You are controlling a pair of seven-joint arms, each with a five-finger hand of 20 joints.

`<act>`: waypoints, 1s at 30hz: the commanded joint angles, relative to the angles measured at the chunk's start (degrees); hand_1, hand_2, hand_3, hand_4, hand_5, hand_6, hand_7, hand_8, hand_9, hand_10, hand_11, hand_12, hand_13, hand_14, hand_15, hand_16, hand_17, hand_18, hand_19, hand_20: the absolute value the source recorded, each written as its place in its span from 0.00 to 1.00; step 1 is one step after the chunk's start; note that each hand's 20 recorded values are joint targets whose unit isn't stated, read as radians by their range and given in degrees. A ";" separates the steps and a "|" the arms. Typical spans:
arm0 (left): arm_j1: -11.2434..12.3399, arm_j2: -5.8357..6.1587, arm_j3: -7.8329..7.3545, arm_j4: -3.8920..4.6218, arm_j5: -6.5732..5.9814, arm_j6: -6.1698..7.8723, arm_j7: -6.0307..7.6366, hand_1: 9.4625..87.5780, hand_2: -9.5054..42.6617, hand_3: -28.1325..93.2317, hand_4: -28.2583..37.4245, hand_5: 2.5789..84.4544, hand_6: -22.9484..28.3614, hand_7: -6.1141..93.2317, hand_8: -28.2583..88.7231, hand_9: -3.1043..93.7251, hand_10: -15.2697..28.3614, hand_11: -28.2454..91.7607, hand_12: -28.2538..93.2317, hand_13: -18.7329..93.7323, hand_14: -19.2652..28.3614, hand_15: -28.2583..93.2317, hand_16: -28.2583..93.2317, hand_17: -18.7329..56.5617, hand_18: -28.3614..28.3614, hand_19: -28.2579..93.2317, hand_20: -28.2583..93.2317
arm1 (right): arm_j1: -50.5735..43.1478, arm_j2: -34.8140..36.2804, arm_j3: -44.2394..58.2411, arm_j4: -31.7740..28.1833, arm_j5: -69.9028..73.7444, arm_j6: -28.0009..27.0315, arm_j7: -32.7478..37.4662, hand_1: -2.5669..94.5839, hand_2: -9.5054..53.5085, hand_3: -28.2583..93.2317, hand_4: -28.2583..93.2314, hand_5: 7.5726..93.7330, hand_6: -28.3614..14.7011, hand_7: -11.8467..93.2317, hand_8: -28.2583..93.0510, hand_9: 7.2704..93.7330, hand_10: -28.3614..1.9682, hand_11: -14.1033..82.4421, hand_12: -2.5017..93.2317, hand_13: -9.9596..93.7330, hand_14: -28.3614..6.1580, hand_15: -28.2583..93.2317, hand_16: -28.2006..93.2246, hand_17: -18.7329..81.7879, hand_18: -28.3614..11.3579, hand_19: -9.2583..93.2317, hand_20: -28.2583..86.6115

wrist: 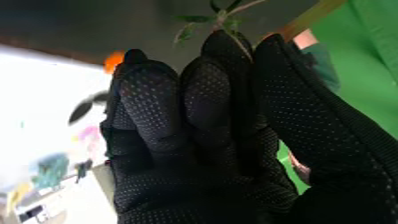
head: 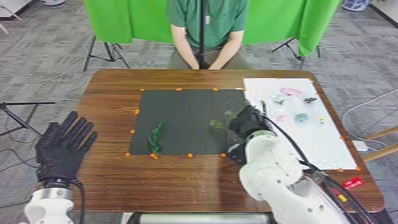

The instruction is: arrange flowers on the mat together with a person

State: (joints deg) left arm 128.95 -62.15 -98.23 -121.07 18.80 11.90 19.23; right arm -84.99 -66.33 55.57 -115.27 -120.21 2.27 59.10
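My left hand (head: pixel 64 145) is at the table's left edge, open. Over the right part of the black mat (head: pixel 178 107) is my right hand (head: pixel 247 122), with a thin leafy sprig (head: pixel 217 124) at its fingers. In the right wrist view, the stem of the sprig (wrist: pixel 224 22) runs down between the thumb and fingers of my right hand (wrist: pixel 200 100), which pinch it. A dark green sprig (head: pixel 156 137) lies upright along the mat's lower left part.
On the white sheet (head: pixel 329 145) at the right lie a pink flower (head: pixel 290 91), a blue-green flower (head: pixel 301 117), a dark piece (head: pixel 310 100) and other small flowers. Orange markers edge the mat. A red tag (head: pixel 353 182) is at the near right corner.
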 commanded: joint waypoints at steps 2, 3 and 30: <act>-1.40 1.16 1.57 0.94 -0.43 0.40 -1.00 0.20 0.42 0.83 0.00 0.43 0.61 0.19 0.15 0.33 0.69 0.38 0.27 0.35 0.69 0.41 0.17 0.12 0.79 0.54 0.31 | 1.97 -6.00 -4.86 4.85 -2.74 5.94 -0.41 0.54 0.09 0.84 0.06 0.72 0.55 0.62 0.40 0.75 0.37 0.73 0.49 0.75 0.31 0.80 0.46 0.47 0.00 0.88 0.42; -1.85 1.32 1.85 1.13 -0.35 0.35 -1.29 0.20 0.42 0.83 0.00 0.43 0.61 0.19 0.15 0.33 0.69 0.38 0.27 0.35 0.69 0.41 0.17 0.12 0.79 0.54 0.31 | 2.12 -6.66 -5.32 5.44 -3.10 6.49 -0.65 0.54 0.09 0.84 0.05 0.72 0.55 0.62 0.39 0.75 0.37 0.73 0.49 0.75 0.31 0.80 0.46 0.47 0.00 0.88 0.42; -7.35 3.73 5.19 3.52 0.45 -0.65 -5.96 0.20 0.41 0.83 0.00 0.43 0.61 0.19 0.15 0.32 0.69 0.38 0.28 0.35 0.69 0.41 0.17 0.12 0.79 0.54 0.31 | 0.56 -13.81 -13.70 12.49 -7.20 14.63 -0.60 0.53 0.09 0.85 0.03 0.70 0.57 0.64 0.36 0.74 0.36 0.73 0.48 0.74 0.30 0.81 0.45 0.47 0.00 0.90 0.41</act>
State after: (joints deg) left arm 122.11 -58.69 -93.78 -118.12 18.85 11.74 14.77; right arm -83.03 -78.53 42.54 -104.67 -127.12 15.30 57.53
